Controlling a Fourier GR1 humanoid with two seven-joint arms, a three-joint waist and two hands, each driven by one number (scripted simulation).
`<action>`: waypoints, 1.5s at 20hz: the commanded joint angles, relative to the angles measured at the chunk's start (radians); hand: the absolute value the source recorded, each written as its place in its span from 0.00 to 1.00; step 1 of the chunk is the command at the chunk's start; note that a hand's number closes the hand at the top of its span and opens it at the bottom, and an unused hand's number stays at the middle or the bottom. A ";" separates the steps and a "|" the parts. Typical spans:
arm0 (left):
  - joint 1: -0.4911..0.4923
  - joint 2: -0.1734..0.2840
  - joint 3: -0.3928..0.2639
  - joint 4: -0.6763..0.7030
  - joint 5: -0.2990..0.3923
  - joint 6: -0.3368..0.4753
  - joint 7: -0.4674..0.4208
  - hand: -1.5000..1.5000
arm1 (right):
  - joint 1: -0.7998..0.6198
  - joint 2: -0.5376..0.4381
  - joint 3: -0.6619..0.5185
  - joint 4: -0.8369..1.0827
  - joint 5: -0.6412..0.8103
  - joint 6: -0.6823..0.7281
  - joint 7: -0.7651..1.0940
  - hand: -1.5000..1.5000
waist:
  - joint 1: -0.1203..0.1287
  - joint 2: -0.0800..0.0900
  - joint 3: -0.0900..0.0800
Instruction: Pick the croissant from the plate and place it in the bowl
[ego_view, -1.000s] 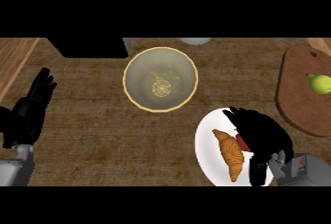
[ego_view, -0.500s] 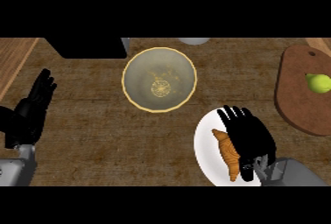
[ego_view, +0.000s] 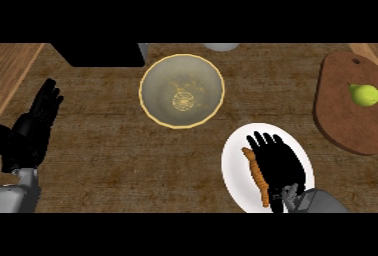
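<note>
An orange-brown croissant (ego_view: 256, 174) lies lengthwise on the white plate (ego_view: 235, 165) at the lower right of the counter. My right hand (ego_view: 279, 164) lies over the plate with fingers straight, right beside the croissant and covering its right side; I cannot tell if it touches. The yellow-rimmed bowl (ego_view: 181, 91) stands up and left of the plate, with a pattern at its bottom. My left hand (ego_view: 33, 129) rests open at the left edge, fingers up.
A brown cutting board (ego_view: 339, 105) with a green fruit (ego_view: 363, 94) lies at the right edge. A black object (ego_view: 103, 54) and a pale round thing (ego_view: 221, 47) sit at the back. A lighter wood strip runs along the far left.
My right hand has slid left and down over the plate, closing in on the croissant and covering more of it. The left hand, croissant and bowl have not moved.
</note>
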 joint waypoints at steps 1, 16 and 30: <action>-0.006 -0.020 0.022 -0.019 -0.022 -0.019 0.023 0.50 | 0.047 -0.004 -0.055 0.030 0.053 -0.020 -0.083 0.00 | -0.002 0.000 0.000; 0.002 -0.054 0.069 0.029 -0.068 -0.089 -0.039 0.50 | -0.038 0.168 -0.094 0.374 0.194 -0.092 -0.251 1.00 | 0.008 0.002 0.000; -0.073 -0.096 0.030 0.007 -0.085 -0.103 0.010 0.50 | -0.192 0.418 -0.065 0.391 0.113 -0.198 0.014 1.00 | 0.083 0.020 0.003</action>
